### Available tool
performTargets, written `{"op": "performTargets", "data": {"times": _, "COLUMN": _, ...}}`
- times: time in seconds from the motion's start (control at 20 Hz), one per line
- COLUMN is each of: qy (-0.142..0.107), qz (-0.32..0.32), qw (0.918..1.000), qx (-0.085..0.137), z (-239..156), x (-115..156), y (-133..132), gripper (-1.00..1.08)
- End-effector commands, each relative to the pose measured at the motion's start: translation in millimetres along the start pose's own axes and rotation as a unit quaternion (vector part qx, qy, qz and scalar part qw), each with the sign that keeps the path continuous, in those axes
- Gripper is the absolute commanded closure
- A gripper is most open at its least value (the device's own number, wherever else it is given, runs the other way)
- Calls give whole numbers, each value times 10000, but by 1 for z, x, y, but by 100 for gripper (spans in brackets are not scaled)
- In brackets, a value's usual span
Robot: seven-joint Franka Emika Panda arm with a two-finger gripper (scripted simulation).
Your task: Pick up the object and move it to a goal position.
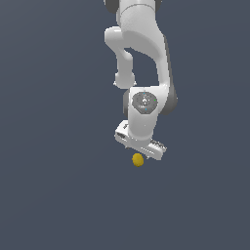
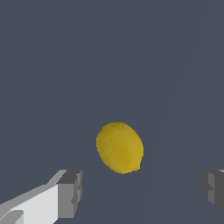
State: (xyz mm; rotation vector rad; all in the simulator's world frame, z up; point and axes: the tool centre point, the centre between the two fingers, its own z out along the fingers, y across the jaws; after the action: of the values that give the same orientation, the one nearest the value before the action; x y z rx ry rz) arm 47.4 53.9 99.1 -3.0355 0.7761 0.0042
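In the exterior view, the white arm [image 1: 141,58] reached down from the top of the picture, and its gripper [image 1: 140,146] sat tilted just above the object [image 1: 138,159], a small yellow-ochre lump against the plain dark ground; the fingers themselves could not be made out there. In the wrist view, the object [image 2: 120,147] showed as an egg-shaped, lemon-like body lying between the two grey fingertips [image 2: 70,194], which stood spread wide, well clear of it on both sides and touching nothing.
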Motion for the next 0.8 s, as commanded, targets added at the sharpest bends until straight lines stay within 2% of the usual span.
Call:
{"op": "performTargets", "data": {"times": 0.0, "qy": 9, "qz": 230, "qw": 9997, "qx": -10, "z": 7, "x": 2, "y": -4, "gripper": -92}}
{"op": "performTargets", "data": {"times": 0.35, "qy": 23, "qz": 605, "qw": 9982, "qx": -32, "z": 18, "x": 4, "y": -10, "gripper": -92}}
{"op": "performTargets", "data": {"times": 0.75, "qy": 23, "qz": 662, "qw": 9978, "qx": -36, "z": 22, "x": 4, "y": -11, "gripper": -92}}
